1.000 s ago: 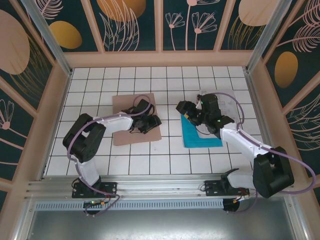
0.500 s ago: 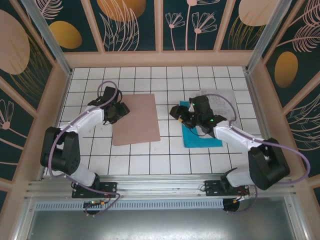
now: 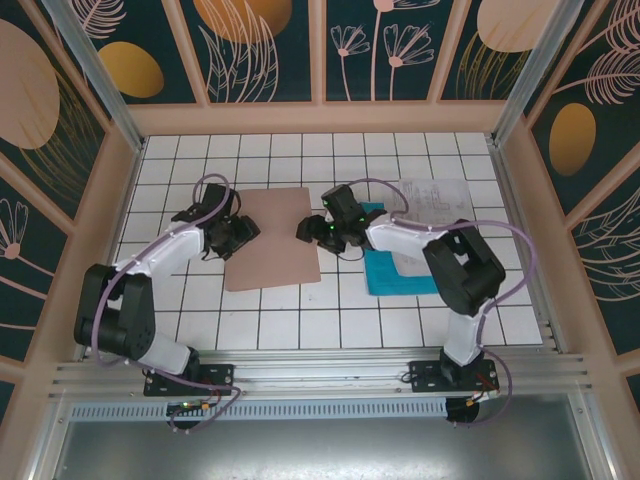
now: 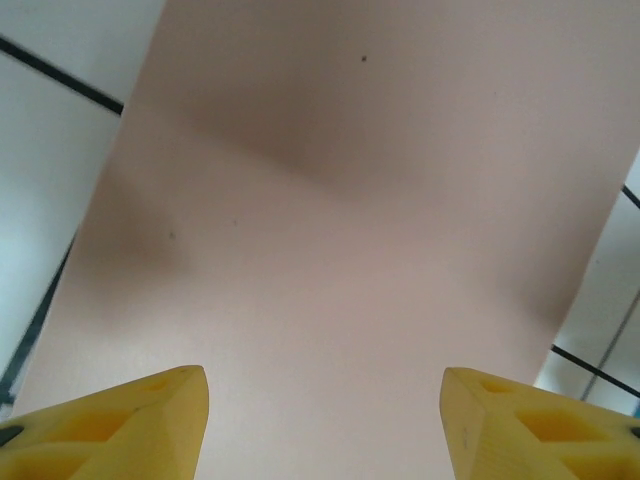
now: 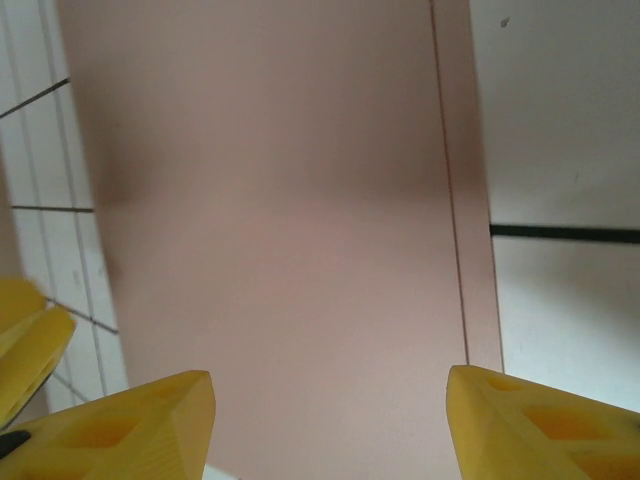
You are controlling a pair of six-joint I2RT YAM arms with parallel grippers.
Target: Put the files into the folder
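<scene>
status: nothing filed yet. folder [image 3: 270, 240] lies flat and closed on the tabletop [image 3: 300, 330], left of centre. both files sit outside it, off to its right. teal sheet [image 3: 405, 275] is nearest the folder. white printed sheet [image 3: 440, 195] is beyond the teal one, toward the far right. the right arm crosses where the two meet, so i can't tell if they overlap.

left tool [image 3: 248, 230] is at the folder's left edge and right tool [image 3: 308, 232] is at its right edge. both are low over the card. in the wrist views the left tool [image 4: 325, 425] and right tool [image 5: 330, 425] each show their yellow fingers spread wide, with bare card in the gap and nothing held. i can't tell if the tips touch the card.

my read: this is the cover-opening step. what's left is lifting the cover, moving both sheets in, and closing it (so basically the whole job).

materials:
- folder: pinkish-brown kraft card, matte, rectangular and stiff-looking. the right wrist view shows a thin seam running just inside its right edge, probably the cover sitting slightly short of the back leaf. that would be the edge to catch.
- teal sheet: plain, thin, flat, uniform colour.
- white printed sheet: thin, with grey diagrams and text too small to read.
- tabletop: white with a dark grid, looks smooth. thin sheets lying flush on it will likely be hard to get under, and may slide instead of lifting.
</scene>
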